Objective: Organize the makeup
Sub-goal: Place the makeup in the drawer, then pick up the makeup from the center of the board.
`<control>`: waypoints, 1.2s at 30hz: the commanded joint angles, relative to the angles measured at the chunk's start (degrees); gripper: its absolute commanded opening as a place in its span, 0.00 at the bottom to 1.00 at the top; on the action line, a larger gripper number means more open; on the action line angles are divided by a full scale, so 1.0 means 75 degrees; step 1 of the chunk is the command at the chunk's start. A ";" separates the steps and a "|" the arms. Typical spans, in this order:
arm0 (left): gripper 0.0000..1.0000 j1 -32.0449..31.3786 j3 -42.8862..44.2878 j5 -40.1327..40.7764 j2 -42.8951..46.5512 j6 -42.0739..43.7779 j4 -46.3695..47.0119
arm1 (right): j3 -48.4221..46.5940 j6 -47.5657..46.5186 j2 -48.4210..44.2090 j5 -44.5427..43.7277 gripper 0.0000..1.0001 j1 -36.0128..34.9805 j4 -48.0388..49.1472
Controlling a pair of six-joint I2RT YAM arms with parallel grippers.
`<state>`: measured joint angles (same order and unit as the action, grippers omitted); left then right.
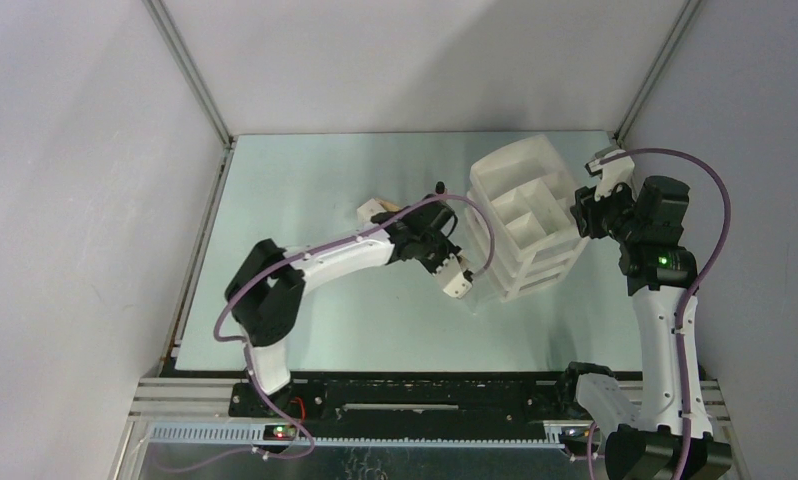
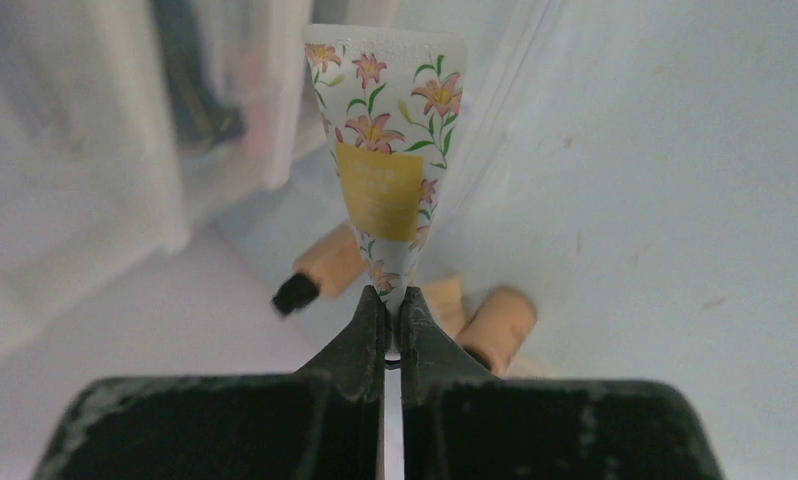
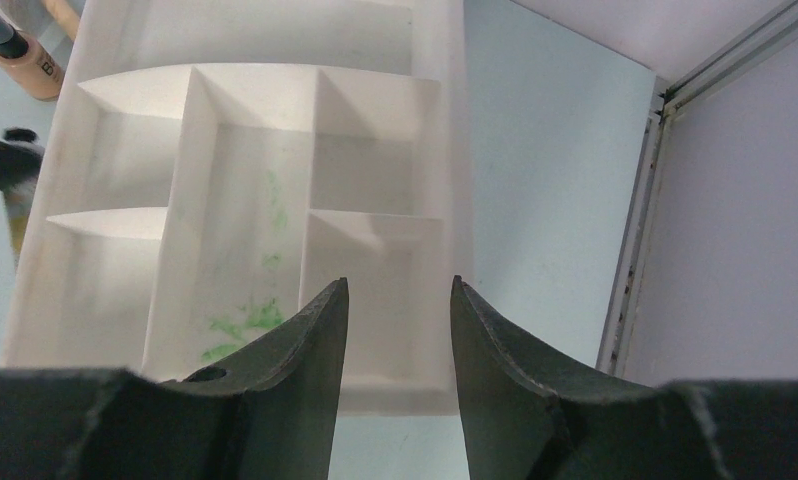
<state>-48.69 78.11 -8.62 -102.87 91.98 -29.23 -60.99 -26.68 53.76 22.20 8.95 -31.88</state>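
My left gripper (image 2: 393,295) is shut on the narrow end of a white tube (image 2: 385,130) printed with pink flowers and a yellow label, and holds it above the table. Two beige bottles lie on the table below it, one with a black cap (image 2: 325,265) and one further right (image 2: 500,320). In the top view the left gripper (image 1: 427,222) is just left of the white drawer organizer (image 1: 495,170). My right gripper (image 3: 399,285) is open and empty over the organizer's right edge (image 1: 583,215).
The organizer's top tray (image 3: 190,100) has several empty compartments, one smeared with green. Its translucent drawers (image 2: 75,150) show dark items inside. A beige bottle (image 3: 30,65) lies beyond the organizer. The enclosure's metal frame (image 3: 635,250) runs close on the right.
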 commanded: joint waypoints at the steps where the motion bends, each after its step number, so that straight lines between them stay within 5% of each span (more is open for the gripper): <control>1: 0.04 -0.0261 0.0945 0.0164 -0.0543 -0.0087 0.0110 | 0.0051 0.0085 -0.0104 0.0116 0.50 0.0059 -0.0144; 7: 0.06 -0.0341 0.1536 0.0201 -0.1144 -0.0249 0.0198 | 0.0058 0.0088 -0.0096 0.0183 0.50 0.0125 -0.0156; 12: 0.24 -0.0362 0.1523 0.0318 -0.1365 -0.0241 0.0284 | 0.0058 0.0087 -0.0080 0.0170 0.50 0.0119 -0.0153; 18: 0.63 -0.0350 0.1528 0.0537 -0.1322 -0.0960 0.0738 | 0.0058 0.0088 -0.0079 0.0175 0.50 0.0131 -0.0167; 19: 0.80 -0.0333 0.1398 0.0521 -0.1062 -0.1281 0.0770 | 0.0059 0.0094 -0.0094 0.0181 0.50 0.0131 -0.0167; 21: 0.98 -0.0335 0.1230 0.0510 -0.0802 -0.1476 0.0810 | 0.0058 0.0094 -0.0090 0.0198 0.50 0.0137 -0.0168; 29: 1.00 -0.0128 0.0428 0.0390 0.0567 -0.2152 0.0818 | 0.0058 0.0109 -0.0116 0.0205 0.50 0.0143 -0.0155; 36: 0.90 0.1158 0.0239 -0.0618 0.1141 -0.2355 0.0329 | 0.0058 0.0090 -0.0090 0.0196 0.50 0.0143 -0.0167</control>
<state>-46.09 81.03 -8.27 -97.06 76.84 -24.82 -60.99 -26.59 53.65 23.27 9.72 -32.03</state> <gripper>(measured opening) 0.925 0.502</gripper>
